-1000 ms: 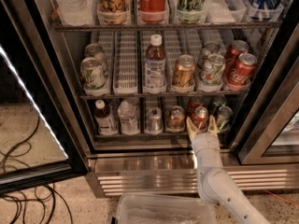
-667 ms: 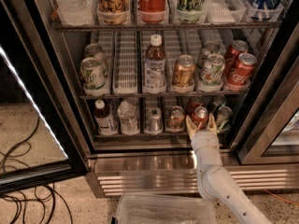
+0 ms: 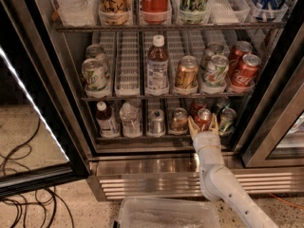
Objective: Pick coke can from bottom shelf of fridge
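The fridge (image 3: 156, 167) stands open in front of me. Its bottom shelf (image 3: 142, 137) holds a row of drinks. The coke can (image 3: 203, 116), short and red with a silver top, stands upright at the front of the shelf, right of centre. My gripper (image 3: 203, 125) reaches in from the lower right on a white arm. It is open, with its tan fingers (image 3: 192, 127) on either side of the can's lower half. A second red can (image 3: 197, 106) stands behind the coke can, partly hidden.
A brown can (image 3: 179, 119) and a silver can (image 3: 156, 122) stand left of the coke can, a green can (image 3: 227, 119) right. Two bottles (image 3: 105, 120) are further left. The glass door (image 3: 28, 103) hangs open at left. A clear bin (image 3: 166, 215) and cables (image 3: 19, 175) lie on the floor.
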You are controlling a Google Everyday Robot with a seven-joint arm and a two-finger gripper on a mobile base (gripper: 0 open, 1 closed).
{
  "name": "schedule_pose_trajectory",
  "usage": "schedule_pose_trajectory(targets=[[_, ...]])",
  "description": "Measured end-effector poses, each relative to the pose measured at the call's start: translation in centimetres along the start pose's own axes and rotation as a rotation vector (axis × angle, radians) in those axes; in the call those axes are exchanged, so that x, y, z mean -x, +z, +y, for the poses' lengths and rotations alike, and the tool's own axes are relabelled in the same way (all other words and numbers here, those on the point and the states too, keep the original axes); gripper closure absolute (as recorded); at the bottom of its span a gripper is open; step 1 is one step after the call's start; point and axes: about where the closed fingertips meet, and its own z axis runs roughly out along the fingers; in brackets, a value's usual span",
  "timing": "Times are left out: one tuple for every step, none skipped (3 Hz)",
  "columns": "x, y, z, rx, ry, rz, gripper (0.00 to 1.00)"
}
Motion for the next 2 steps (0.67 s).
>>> schedule_pose_trajectory(targets=[[-0.08,0.09,0.05,0.001,0.000,0.001,0.50],[-0.07,0.09,0.05,0.001,0.000,0.001,0.73]])
